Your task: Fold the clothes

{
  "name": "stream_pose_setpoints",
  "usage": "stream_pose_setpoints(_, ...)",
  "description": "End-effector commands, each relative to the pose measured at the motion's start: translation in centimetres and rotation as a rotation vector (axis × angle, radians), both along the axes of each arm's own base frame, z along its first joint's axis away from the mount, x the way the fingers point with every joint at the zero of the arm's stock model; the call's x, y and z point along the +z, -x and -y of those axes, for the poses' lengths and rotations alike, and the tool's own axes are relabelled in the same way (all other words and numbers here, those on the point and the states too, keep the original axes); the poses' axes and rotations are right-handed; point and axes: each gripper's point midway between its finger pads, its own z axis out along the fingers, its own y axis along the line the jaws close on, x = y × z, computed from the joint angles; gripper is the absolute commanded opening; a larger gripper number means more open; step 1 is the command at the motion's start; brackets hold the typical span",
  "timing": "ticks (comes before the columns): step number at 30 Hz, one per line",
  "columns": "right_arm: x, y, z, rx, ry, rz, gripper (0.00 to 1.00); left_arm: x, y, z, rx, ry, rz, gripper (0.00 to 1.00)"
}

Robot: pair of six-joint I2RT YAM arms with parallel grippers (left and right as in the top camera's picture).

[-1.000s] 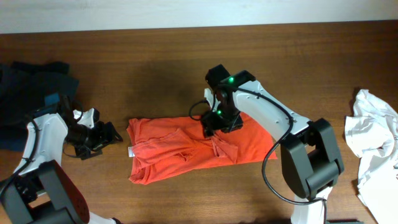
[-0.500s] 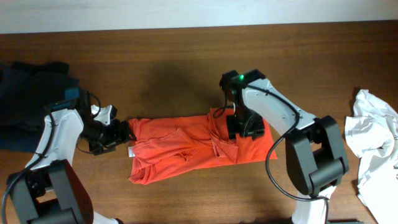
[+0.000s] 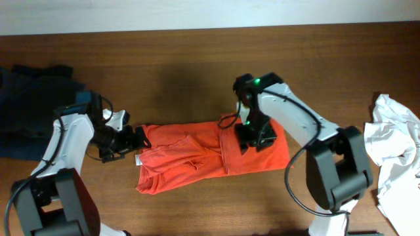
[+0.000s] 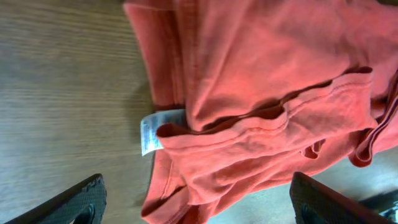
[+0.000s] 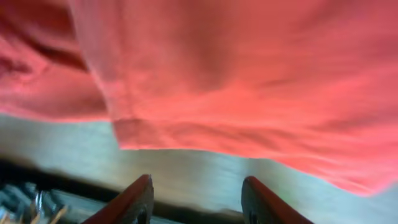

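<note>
An orange shirt [image 3: 210, 156] lies crumpled on the wooden table, partly folded, with a white label at its left edge [image 4: 151, 130]. My left gripper [image 3: 131, 141] is open at the shirt's left edge; its dark fingertips straddle the orange cloth [image 4: 249, 93] in the left wrist view. My right gripper [image 3: 252, 139] hovers over the shirt's right part, open and empty, with orange cloth [image 5: 249, 68] just ahead of its fingers [image 5: 196, 202].
A dark blue pile of clothes [image 3: 33, 98] lies at the far left. A white garment [image 3: 394, 157] lies at the right edge of the table.
My left gripper has moved right up to the shirt's left edge. My right gripper has moved right and down over the shirt, and the shirt's right flap now lies flatter.
</note>
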Motion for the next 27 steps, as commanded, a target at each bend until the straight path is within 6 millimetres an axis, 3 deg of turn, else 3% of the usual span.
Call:
stream_pose_setpoints(1, 1.2, -1.8, 3.3, -0.089, 0.097, 0.076, 0.50, 0.3, -1.0, 0.9, -0.099, -0.018, 0.082, 0.93)
stream_pose_setpoints(4, 1.3, -2.4, 6.0, -0.172, 0.105, 0.056, 0.50, -1.7, -1.1, 1.8, -0.167, -0.029, 0.128, 0.89)
stream_pose_setpoints(7, 1.4, -2.5, 7.8, -0.216, 0.107, 0.040, 0.50, -3.5, -0.6, 2.3, -0.186, -0.031, 0.145, 0.77)
stream_pose_setpoints(13, 1.5, -2.2, 8.8, -0.240, 0.113, 0.018, 0.50, -5.4, 0.5, 1.7, -0.187, -0.072, 0.123, 0.76)
stream_pose_setpoints(21, 1.6, -2.1, 8.8, -0.240, 0.114, 0.014, 0.50, -6.1, 2.4, 2.1, -0.178, -0.048, 0.064, 0.82)
stream_pose_setpoints(24, 1.6, -2.1, 8.8, -0.238, 0.113, 0.015, 0.50, -6.5, 3.0, 3.6, -0.172, 0.040, 0.075, 0.83)
stream_pose_setpoints(25, 1.6, -2.2, 8.3, -0.201, 0.074, 0.016, 0.50, -6.4, 2.9, 3.7, -0.172, 0.048, 0.077, 0.85)
stream_pose_setpoints(27, 2.2, -2.5, 3.7, -0.011, -0.217, 0.039, 0.50, -5.7, 2.3, 4.5, -0.169, 0.097, 0.105, 0.87)
